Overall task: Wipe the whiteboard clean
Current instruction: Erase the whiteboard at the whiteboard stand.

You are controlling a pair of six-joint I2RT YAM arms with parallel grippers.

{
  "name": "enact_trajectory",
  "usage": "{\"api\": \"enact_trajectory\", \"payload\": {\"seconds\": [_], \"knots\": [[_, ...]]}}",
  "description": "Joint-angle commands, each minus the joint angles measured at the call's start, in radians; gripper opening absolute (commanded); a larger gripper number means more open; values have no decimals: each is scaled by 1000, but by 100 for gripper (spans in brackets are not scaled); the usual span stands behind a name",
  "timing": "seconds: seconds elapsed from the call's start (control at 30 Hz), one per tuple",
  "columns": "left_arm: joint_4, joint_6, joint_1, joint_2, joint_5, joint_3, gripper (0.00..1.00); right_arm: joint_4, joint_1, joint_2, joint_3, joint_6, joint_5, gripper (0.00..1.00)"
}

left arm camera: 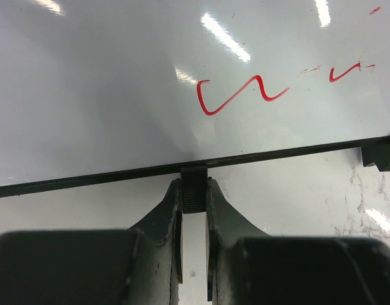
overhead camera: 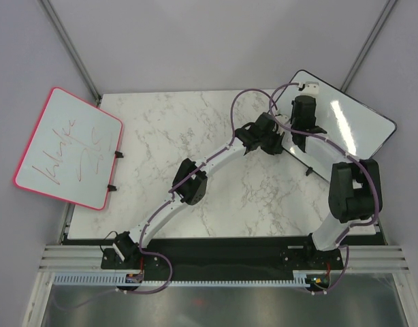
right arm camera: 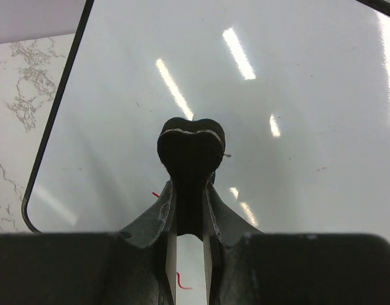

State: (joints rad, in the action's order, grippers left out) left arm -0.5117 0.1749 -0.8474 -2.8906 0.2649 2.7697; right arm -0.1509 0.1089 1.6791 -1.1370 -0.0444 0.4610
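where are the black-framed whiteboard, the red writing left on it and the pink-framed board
black-framed whiteboard [overhead camera: 357, 126]: top external view, bare white face
red writing [left arm camera: 269, 98]: left wrist view, low bend of the stroke
pink-framed board [overhead camera: 69, 146]: top external view, middle of its face

A marble table [overhead camera: 168, 122], white with grey veins, fills the middle. A pink-framed board [overhead camera: 69, 146] with red scribbles lies tilted across the table's left edge, mostly off it, with two black clips [overhead camera: 118, 155] on its right side. Along the near edge run metal rails [overhead camera: 66, 259] and a slotted cable duct [overhead camera: 222, 279]; grey walls [overhead camera: 195, 41] stand behind.
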Motion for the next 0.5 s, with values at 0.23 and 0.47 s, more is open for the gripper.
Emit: {"api": "enact_trajectory", "payload": {"seconds": [0.23,0.47], "knots": [[-60,14,-18,-30,89,34,2,-127,-2,73,14,-52,107,0],[-60,14,-19,-30,88,34,2,-118,2,-34,190,-106,119,0]]}}
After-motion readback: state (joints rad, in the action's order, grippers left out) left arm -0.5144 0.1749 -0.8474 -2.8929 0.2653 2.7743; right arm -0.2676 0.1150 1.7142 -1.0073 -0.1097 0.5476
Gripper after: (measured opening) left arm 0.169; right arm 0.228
